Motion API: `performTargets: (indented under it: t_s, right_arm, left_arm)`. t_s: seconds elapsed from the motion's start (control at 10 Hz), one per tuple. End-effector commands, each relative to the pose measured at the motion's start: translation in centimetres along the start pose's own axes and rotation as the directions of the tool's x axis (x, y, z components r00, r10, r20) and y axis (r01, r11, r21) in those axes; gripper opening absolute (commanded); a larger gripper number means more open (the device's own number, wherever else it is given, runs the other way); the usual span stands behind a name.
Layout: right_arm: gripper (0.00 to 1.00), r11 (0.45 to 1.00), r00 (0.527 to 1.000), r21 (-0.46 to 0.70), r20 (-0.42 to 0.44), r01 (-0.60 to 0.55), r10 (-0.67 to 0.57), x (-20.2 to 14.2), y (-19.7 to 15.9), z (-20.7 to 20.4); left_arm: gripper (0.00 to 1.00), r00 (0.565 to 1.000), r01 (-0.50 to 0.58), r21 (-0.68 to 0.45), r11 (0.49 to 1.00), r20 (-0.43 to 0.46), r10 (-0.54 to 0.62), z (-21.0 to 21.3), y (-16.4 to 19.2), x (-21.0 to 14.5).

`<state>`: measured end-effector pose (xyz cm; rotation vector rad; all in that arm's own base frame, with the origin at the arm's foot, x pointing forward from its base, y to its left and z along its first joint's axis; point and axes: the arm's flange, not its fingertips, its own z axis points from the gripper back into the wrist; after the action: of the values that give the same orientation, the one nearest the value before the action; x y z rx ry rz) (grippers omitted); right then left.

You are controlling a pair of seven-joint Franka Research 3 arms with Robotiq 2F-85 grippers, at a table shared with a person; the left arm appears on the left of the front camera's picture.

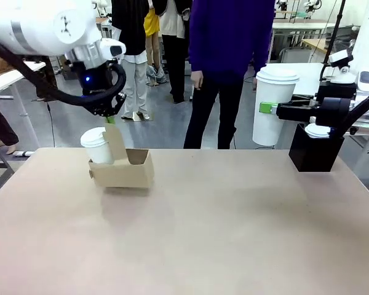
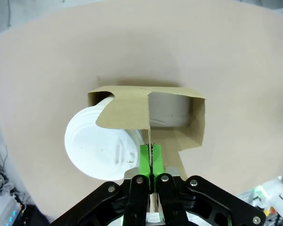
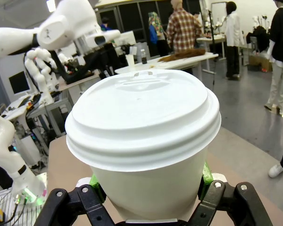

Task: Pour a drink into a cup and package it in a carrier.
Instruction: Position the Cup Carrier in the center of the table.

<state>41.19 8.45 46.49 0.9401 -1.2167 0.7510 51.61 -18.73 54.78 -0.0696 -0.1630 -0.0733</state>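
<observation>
The brown cardboard carrier (image 1: 126, 172) sits at the table's far left, and I cannot tell whether it touches the tabletop. My left gripper (image 1: 111, 120) hangs over it, shut on the raised handle panel (image 2: 150, 141). A short white lidded cup (image 1: 96, 144) fills one slot (image 2: 99, 146), and the other slot (image 2: 172, 110) is empty. At the far right my right gripper (image 1: 272, 108) holds the tall white cup (image 1: 273, 98) upright in the air, jaws clamped on its sides. This cup (image 3: 141, 117) carries a white lid. The drink is hidden.
A black box (image 1: 313, 157) with a small white lidded item (image 1: 318, 130) on top stands at the table's far right, just below my right arm. A person in a dark blue top (image 1: 230, 55) stands behind the far edge. The brown tabletop (image 1: 203, 233) stretches open in front.
</observation>
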Motion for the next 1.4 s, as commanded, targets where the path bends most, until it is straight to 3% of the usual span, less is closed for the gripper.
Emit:
performTargets:
  t_s: [0.0, 0.2, 0.6, 0.8, 1.3]
  right_arm:
    - [0.84, 1.000, 1.000, 0.004, 0.011, -0.001, 0.001, 0.4, 0.3, 0.1]
    - [0.84, 1.000, 1.000, 0.004, 0.011, -0.001, 0.001, 0.4, 0.3, 0.1]
    - [0.84, 1.000, 1.000, 0.004, 0.011, -0.001, 0.001, 0.4, 0.3, 0.1]
    - [0.84, 1.000, 1.000, 0.004, 0.011, -0.001, 0.001, 0.4, 0.3, 0.1]
    - [0.84, 1.000, 1.000, 0.004, 0.011, -0.001, 0.001, 0.4, 0.3, 0.1]
  left_arm:
    - [0.02, 0.999, -0.049, 0.014, 0.999, -0.019, 0.049, 3.5, -5.0, -1.1]
    - [0.02, 0.991, -0.124, 0.023, 0.992, -0.041, 0.125, 4.8, -11.2, -3.2]
    - [0.02, 0.990, -0.129, 0.078, 0.988, -0.037, 0.133, 3.2, -20.3, -6.6]
    - [0.02, 0.990, -0.124, 0.102, 0.987, -0.049, 0.129, 2.0, -22.7, -8.3]
    - [0.02, 0.990, -0.102, 0.098, 0.990, -0.084, 0.110, -2.8, -24.6, -10.7]
